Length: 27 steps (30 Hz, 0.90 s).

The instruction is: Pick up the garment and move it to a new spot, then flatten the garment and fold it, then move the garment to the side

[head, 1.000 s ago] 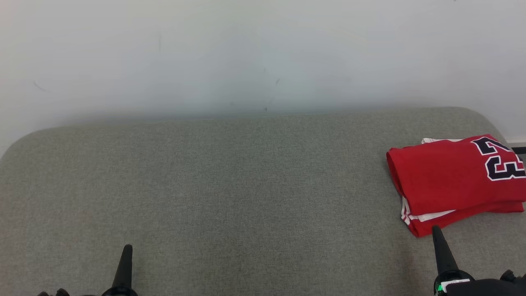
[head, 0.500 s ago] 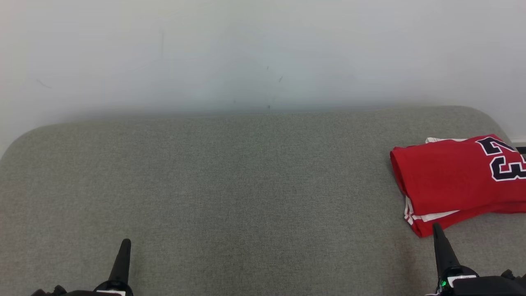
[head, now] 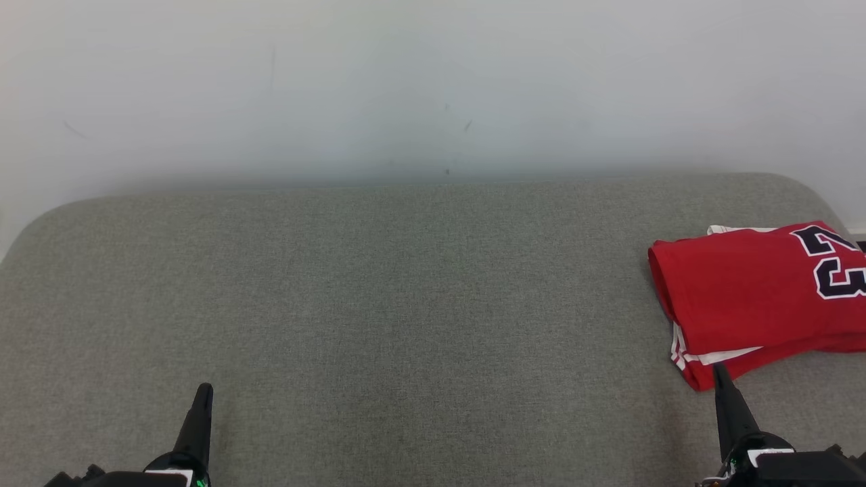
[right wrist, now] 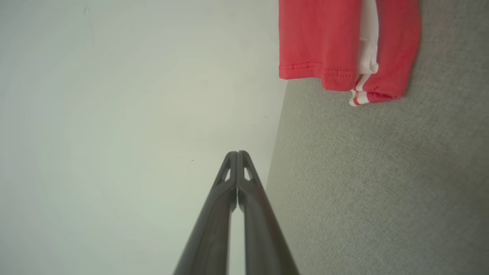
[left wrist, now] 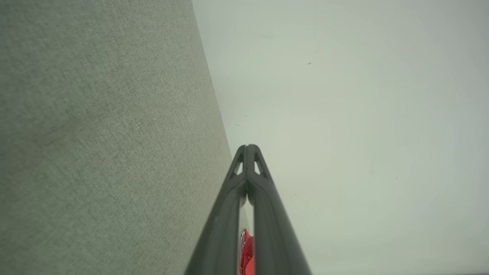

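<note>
The garment (head: 751,297), a red jersey with white trim and a dark number, lies folded at the right end of the grey cushion (head: 406,304). Its red hem and white stripes (right wrist: 344,46) show at the top of the right wrist view, and a red sliver (left wrist: 246,254) peeks between the left fingers. My right gripper (head: 718,370) is shut and empty, its tip just below the jersey's near corner. At the lower left my left gripper (head: 203,389) is shut too, holding nothing, far from the jersey. Both finger pairs meet at the tips (left wrist: 247,147) (right wrist: 237,153).
A pale wall (head: 433,81) rises right behind the cushion's far edge. The cushion's rounded corners sit at far left and far right. A dark object (head: 858,246) pokes out at the right edge behind the jersey.
The whole head picture has drifted slightly, so the camera moved. Both grippers sit a little higher in the picture, the left one also further left. The jersey has stayed put.
</note>
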Motion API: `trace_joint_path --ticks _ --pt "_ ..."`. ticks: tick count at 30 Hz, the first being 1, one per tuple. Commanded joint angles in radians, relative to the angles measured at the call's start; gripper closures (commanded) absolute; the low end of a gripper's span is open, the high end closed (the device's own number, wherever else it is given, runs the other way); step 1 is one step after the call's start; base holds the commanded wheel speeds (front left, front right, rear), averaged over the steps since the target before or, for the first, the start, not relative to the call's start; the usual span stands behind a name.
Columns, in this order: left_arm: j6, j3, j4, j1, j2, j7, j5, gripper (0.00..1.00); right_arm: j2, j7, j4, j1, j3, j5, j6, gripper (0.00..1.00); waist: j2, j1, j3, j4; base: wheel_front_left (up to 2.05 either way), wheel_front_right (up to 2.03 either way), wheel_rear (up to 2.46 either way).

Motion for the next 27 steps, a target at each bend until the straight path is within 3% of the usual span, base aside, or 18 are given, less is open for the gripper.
trace_joint_path --ticks 1,16,27 --pt "-0.002 0.004 0.0 -0.017 0.005 0.007 -0.02 1.0 -0.007 0.005 -0.005 -0.012 0.0 0.016 -0.002 1.0 -0.0001 -0.0001 0.001 0.001 0.0 0.0 0.0" --pt "-0.009 0.018 0.007 -0.034 0.006 0.035 -0.121 1.0 -0.015 0.011 -0.005 -0.017 0.006 0.131 -0.002 1.0 -0.0001 -0.0001 0.009 0.01 0.0 0.0 0.0" --pt "-0.009 0.019 0.007 -0.032 0.004 0.036 -0.119 1.0 -0.021 0.002 -0.007 -0.016 0.012 0.135 -0.002 1.0 -0.0001 -0.0001 0.009 0.011 0.0 0.0 0.0"
